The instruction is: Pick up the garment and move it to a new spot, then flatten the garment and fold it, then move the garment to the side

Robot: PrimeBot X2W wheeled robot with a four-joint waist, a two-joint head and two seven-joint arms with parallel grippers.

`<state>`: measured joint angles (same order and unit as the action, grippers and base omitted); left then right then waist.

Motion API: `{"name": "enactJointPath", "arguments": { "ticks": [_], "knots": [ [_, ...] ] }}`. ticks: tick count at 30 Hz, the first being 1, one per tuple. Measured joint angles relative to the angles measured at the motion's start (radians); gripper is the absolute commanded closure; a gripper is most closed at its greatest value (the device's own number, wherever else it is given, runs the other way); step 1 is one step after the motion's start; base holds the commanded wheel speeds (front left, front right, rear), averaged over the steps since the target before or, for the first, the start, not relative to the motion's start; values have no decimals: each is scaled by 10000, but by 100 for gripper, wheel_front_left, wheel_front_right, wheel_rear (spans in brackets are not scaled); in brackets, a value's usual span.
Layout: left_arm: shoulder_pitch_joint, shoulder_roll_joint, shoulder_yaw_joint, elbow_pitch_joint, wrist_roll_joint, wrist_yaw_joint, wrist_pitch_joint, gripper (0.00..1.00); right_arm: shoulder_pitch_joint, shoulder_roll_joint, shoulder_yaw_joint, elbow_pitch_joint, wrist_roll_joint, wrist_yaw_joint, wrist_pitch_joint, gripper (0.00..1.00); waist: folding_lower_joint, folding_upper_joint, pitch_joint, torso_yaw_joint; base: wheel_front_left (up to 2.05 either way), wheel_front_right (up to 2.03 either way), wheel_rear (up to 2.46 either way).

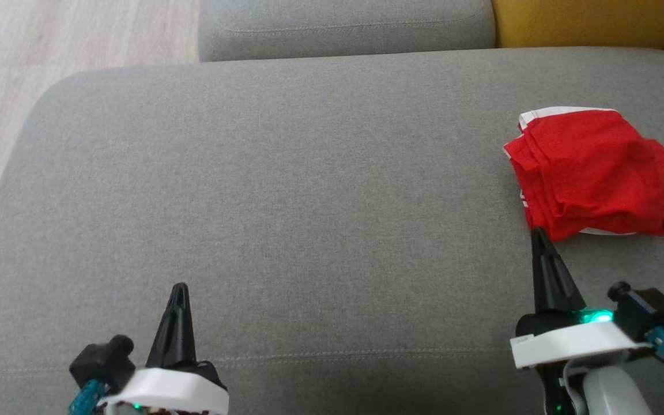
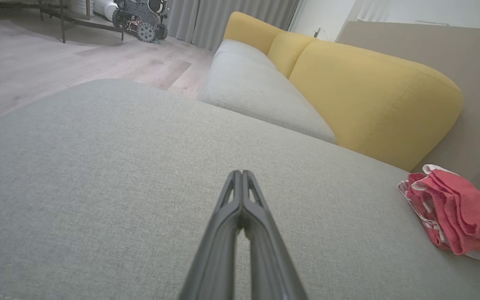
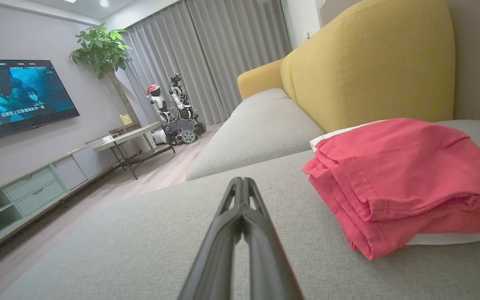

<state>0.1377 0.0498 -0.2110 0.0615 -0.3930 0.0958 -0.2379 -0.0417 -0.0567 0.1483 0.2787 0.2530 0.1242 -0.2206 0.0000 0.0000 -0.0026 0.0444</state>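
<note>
Under the garment (image 1: pixel 594 173), white fabric (image 1: pixel 608 232) lies mostly hidden

Garment (image 1: pixel 594 173) on cushion (image 1: pixel 309 202), far right

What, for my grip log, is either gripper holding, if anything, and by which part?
Nothing is held. The left gripper and right gripper are both shut with nothing between their fingers. The garment lies folded on the cushion, beside the right gripper.

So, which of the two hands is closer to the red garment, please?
The right hand, its shut tips close beside the red garment; the left hand sits far across the grey cushion.
</note>
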Motion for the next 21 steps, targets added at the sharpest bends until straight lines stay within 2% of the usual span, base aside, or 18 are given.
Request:
{"name": "enactJointPath", "arguments": {
  "ticks": [21],
  "knots": [
    [-283, 67, 301, 426, -2307, -353, 445, 100, 0, -21, -316, 0, 2554, 0, 454, 100, 0, 0, 8, -79, 0, 0, 0]
  ]
}}
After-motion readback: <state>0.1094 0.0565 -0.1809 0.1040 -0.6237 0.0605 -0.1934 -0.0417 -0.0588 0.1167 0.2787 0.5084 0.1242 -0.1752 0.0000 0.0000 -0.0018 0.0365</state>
